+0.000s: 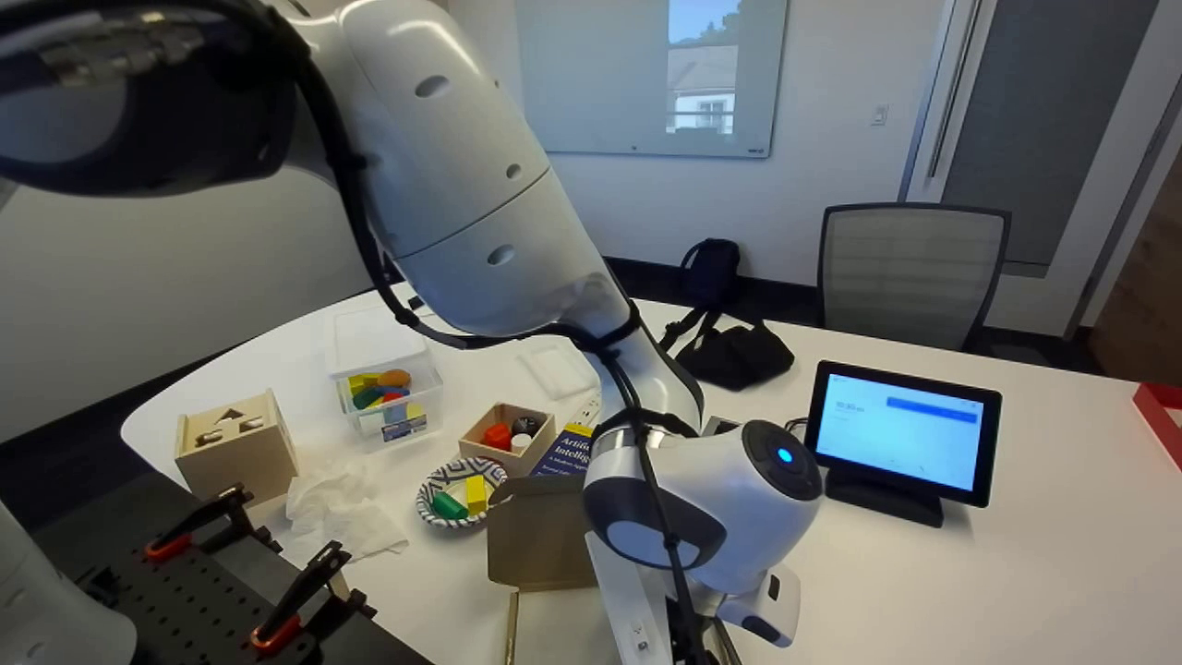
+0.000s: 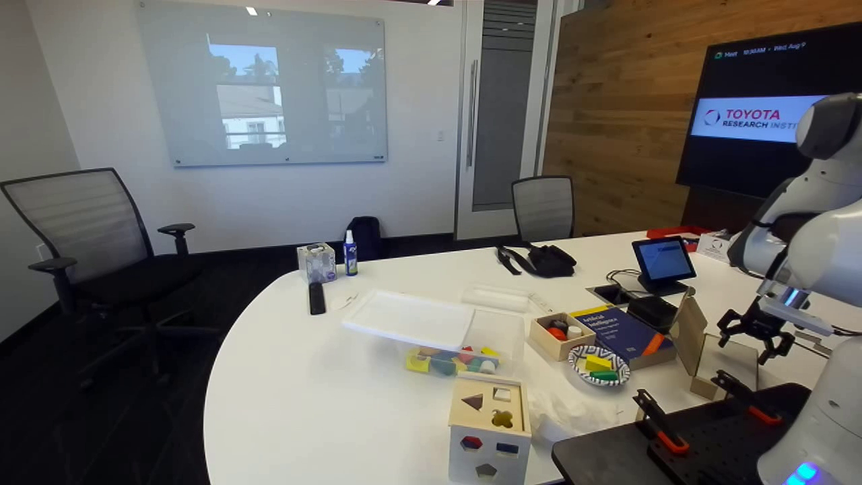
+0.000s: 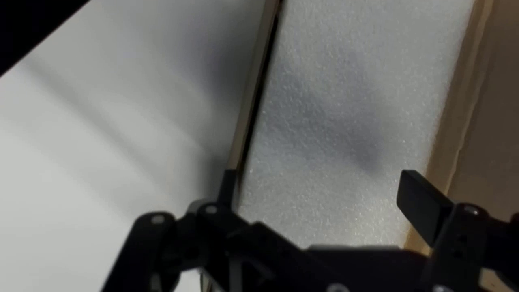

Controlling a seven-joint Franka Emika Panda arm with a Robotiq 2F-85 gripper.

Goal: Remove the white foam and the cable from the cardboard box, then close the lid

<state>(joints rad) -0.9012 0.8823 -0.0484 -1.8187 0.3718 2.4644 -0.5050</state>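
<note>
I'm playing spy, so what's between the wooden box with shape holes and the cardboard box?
A crumpled white sheet lies nearer the wooden box, and a patterned bowl nearer the cardboard box, as both exterior views show.

In an exterior view, a glass whiteboard (image 2: 296,114) on a white wall (image 2: 283,202) mirrors a house (image 2: 249,111) and trees (image 2: 260,69). To its right come a glazed door (image 2: 504,128) and wood-panelled wall (image 2: 613,114); to its lower left, a mesh office chair (image 2: 87,219) on dark carpet (image 2: 145,428).

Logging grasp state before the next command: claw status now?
Claw: open, holding nothing, above the white foam.
</note>
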